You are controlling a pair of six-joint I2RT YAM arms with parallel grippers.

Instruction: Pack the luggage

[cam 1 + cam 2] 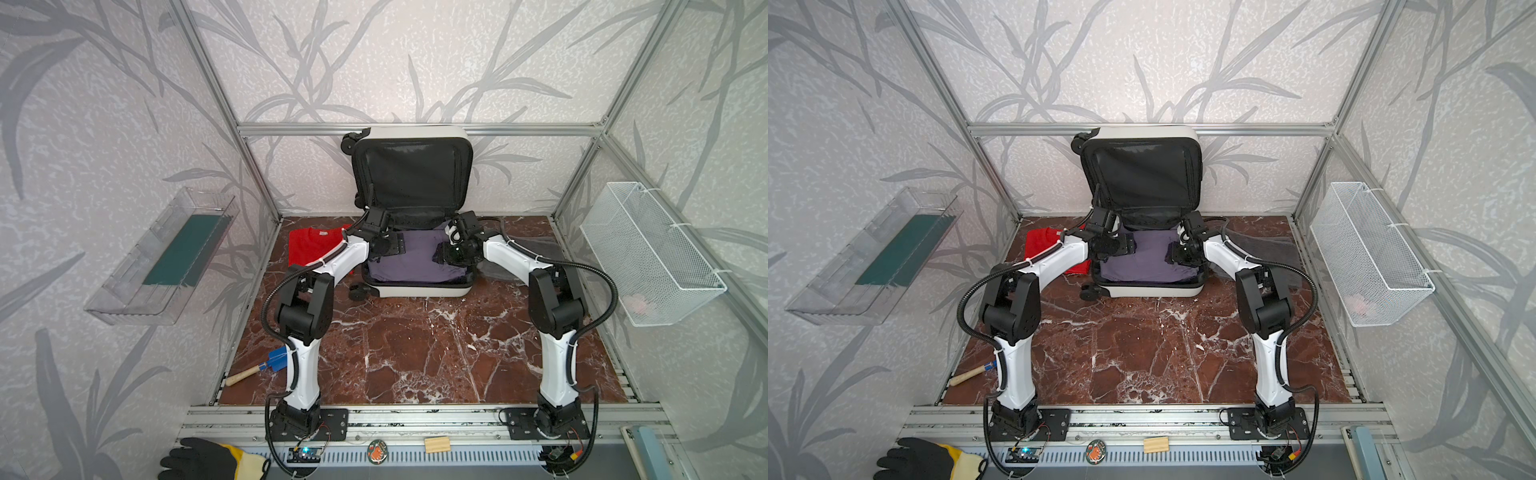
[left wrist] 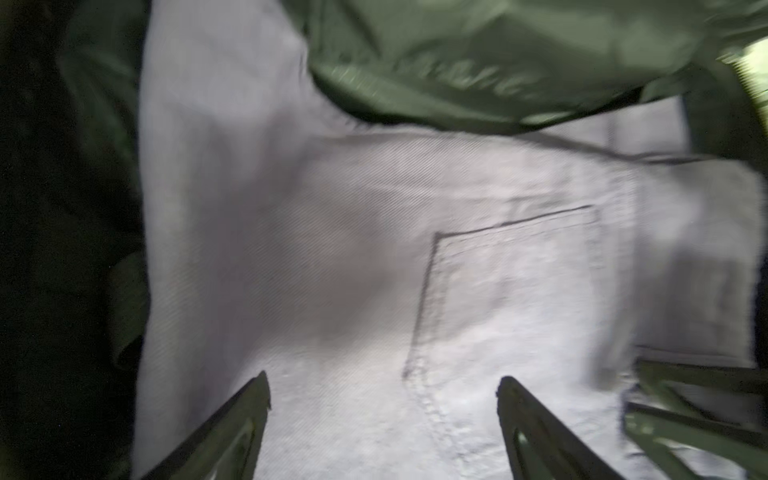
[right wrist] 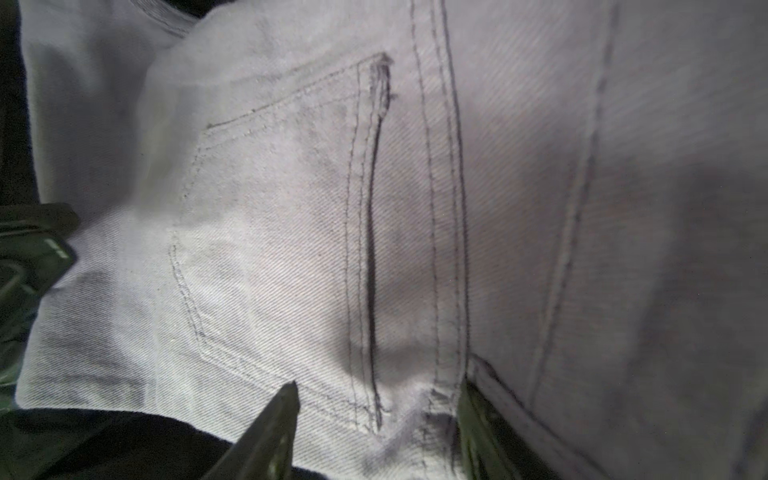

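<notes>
Left gripper jaws wide apart over pale twill jeans, right gripper half-spread, tips at stitched pocket, both empty, top views alone showing white hard-shell luggage open at table rear, jeans inside, red shirt beside

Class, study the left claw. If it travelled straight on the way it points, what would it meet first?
The left claw would likely first meet the pale jeans lying in the suitcase, though depth is unclear.
</notes>
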